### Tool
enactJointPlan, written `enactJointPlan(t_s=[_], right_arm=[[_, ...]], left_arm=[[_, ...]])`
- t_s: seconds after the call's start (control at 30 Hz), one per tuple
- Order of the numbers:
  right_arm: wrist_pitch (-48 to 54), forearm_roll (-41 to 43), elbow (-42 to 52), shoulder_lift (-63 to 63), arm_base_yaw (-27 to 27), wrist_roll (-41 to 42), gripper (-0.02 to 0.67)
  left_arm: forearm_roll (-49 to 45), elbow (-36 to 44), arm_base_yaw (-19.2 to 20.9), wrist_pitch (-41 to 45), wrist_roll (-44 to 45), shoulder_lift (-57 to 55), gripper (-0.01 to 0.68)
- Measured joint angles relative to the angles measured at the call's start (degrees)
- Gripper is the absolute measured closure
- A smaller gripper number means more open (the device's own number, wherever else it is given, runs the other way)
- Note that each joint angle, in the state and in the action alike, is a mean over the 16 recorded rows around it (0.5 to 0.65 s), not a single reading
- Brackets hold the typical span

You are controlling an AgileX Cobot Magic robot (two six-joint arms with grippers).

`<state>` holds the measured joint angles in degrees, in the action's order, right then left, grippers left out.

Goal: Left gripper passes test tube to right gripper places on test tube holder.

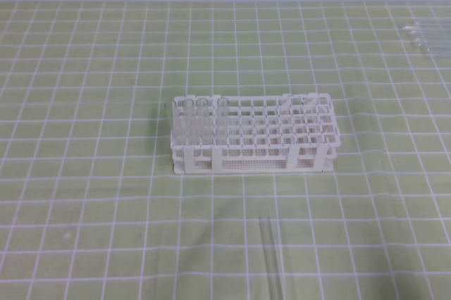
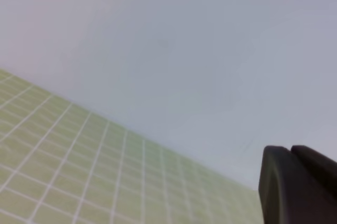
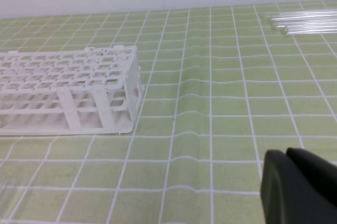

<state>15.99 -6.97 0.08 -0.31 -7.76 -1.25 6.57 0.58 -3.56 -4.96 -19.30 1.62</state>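
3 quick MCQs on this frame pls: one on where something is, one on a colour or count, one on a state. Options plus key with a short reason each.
1. Where do the test tubes already in the test tube holder stand?
A. its left end
B. its right end
C. its middle

2. What colour is the holder?
A. blue
B. white
C. black

3. How does the loose test tube near the bottom edge of the exterior view lie?
A. upright in the holder
B. flat on the checked mat
C. held in a gripper

Key: 1 A, the clear tubes fill holes at the left end only. 2 B, the lattice is white plastic. 3 B, it lies on the mat in front of the holder, no gripper near it.
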Motion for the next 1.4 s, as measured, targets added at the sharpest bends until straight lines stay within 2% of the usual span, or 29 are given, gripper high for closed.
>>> enactJointPlan(t_s=[0.23, 0.4, 0.5, 0.7, 0.87, 1.03, 1.2, 1.4], right_arm=[[0.00, 0.00, 0.00, 0.03, 0.00, 0.00, 0.666], [0.00, 0.00, 0.00, 0.06, 0.00, 0.00, 0.666], [0.00, 0.00, 0.00, 0.06, 0.00, 0.00, 0.666], [0.00, 0.00, 0.00, 0.06, 0.00, 0.00, 0.666], [0.00, 0.00, 0.00, 0.06, 0.00, 0.00, 0.666], [0.00, 0.00, 0.00, 0.06, 0.00, 0.00, 0.666], [0.00, 0.00, 0.00, 0.06, 0.00, 0.00, 0.666], [0.00, 0.00, 0.00, 0.06, 0.00, 0.00, 0.666]], left_arm=[[1.10, -1.12, 0.00, 1.50, -7.30, -0.01, 0.675], [2.01, -5.62, 0.01, 10.23, -7.57, -0.46, 0.675], [3.68, -10.20, 0.01, 17.84, -4.72, -1.93, 0.675], [10.76, -22.89, 0.02, 37.61, 8.85, -10.31, 0.675], [18.58, -33.87, -0.04, 54.53, 23.58, -24.14, 0.675], [23.51, -42.57, -1.64, 66.49, 34.10, -40.07, 0.675], [21.55, -49.15, -8.22, 70.93, 34.93, -53.93, 0.675], [11.52, -56.19, -23.47, 68.15, 25.09, -67.06, 0.675]])
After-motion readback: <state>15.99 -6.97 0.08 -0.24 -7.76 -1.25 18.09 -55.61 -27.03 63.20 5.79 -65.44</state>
